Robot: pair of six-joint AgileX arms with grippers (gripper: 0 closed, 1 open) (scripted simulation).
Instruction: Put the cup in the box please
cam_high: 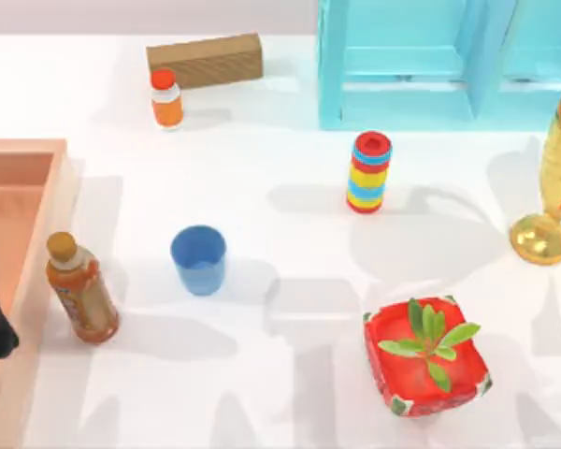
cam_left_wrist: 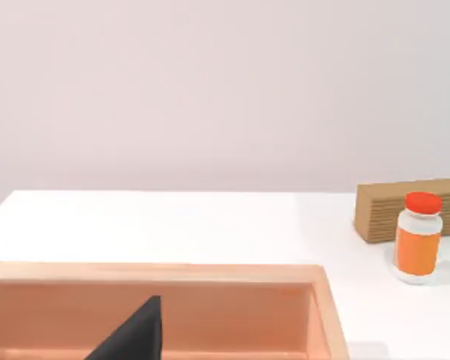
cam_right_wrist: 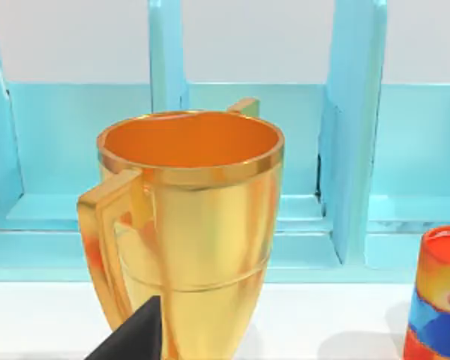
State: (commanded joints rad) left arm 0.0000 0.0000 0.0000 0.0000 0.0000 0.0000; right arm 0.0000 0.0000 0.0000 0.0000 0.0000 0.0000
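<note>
The state of either pair of jaws cannot be told. Nothing is being held; the reaching step is judged not yet begun. The cup (cam_high: 198, 259) is standing upright mid-table, right of the box (cam_high: 23, 154), awaiting a grasp.
</note>
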